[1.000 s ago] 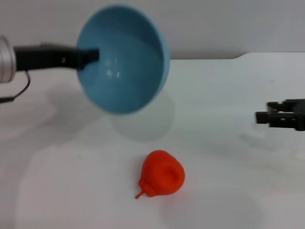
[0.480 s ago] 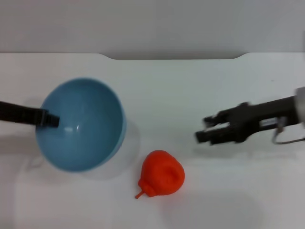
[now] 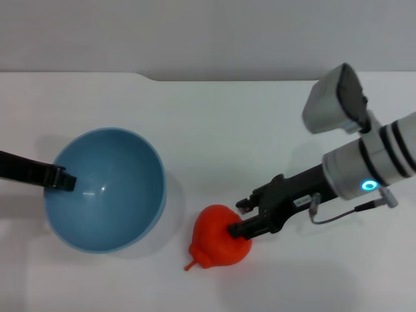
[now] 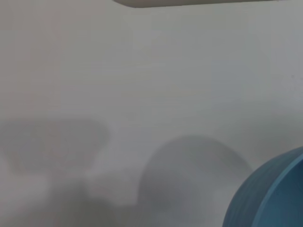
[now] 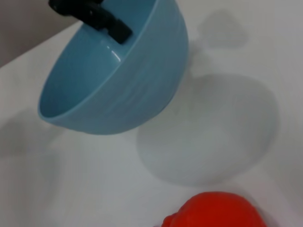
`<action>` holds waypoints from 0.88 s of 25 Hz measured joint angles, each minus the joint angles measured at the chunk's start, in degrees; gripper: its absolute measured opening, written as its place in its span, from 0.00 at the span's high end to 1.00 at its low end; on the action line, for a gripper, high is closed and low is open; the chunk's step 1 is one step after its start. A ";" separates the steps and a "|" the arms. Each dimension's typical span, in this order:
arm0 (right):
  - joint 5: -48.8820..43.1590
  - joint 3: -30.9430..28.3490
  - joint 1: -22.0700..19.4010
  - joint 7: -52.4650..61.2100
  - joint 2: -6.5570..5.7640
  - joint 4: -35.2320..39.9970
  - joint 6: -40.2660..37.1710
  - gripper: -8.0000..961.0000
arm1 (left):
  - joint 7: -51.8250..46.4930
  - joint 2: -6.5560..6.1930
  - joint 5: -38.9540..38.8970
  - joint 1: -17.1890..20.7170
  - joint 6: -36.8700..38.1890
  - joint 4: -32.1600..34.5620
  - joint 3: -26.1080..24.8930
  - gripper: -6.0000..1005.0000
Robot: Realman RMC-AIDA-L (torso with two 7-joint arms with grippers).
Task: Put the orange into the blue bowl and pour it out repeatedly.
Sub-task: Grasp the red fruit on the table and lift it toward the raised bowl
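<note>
The orange [image 3: 218, 237] lies on the white table [image 3: 247, 130] in the front middle of the head view. My right gripper [image 3: 240, 217] is open, with its fingers straddling the orange's right side. My left gripper [image 3: 60, 178] is shut on the left rim of the blue bowl [image 3: 107, 188], which is empty, tilted and held a little above the table, left of the orange. The right wrist view shows the bowl [image 5: 118, 80], the left gripper [image 5: 94, 16] on its rim and the top of the orange [image 5: 215, 210]. The left wrist view shows only an edge of the bowl [image 4: 272, 194].
The table's far edge [image 3: 234, 79] runs across the back, with a grey wall [image 3: 208, 32] behind it. The bowl's shadow [image 5: 208, 132] lies on the table between the bowl and the orange.
My right arm has swung in from the right and brought its open gripper down onto the orange. My left gripper has lowered the bowl from high up to just above the table. The orange has not moved.
</note>
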State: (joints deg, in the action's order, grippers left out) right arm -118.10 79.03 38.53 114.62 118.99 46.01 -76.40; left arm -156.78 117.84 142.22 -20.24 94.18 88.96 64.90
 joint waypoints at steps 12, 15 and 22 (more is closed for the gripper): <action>3.28 8.53 1.09 0.05 0.13 -4.98 8.38 0.47 | -0.04 -0.13 0.80 -2.16 -0.14 -1.37 2.69 0.99; 3.31 8.20 0.53 0.05 0.05 -4.50 8.10 0.52 | 0.07 -0.15 0.84 -2.57 -0.09 -1.51 2.69 0.99; 3.54 5.55 -3.54 0.07 -0.34 0.73 5.99 0.64 | -0.06 -0.03 3.26 -4.13 0.20 -3.17 4.12 0.99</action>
State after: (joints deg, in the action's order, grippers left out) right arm -114.56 84.59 34.99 114.69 118.65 46.74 -70.41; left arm -156.84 117.81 145.48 -24.37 94.39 85.79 69.02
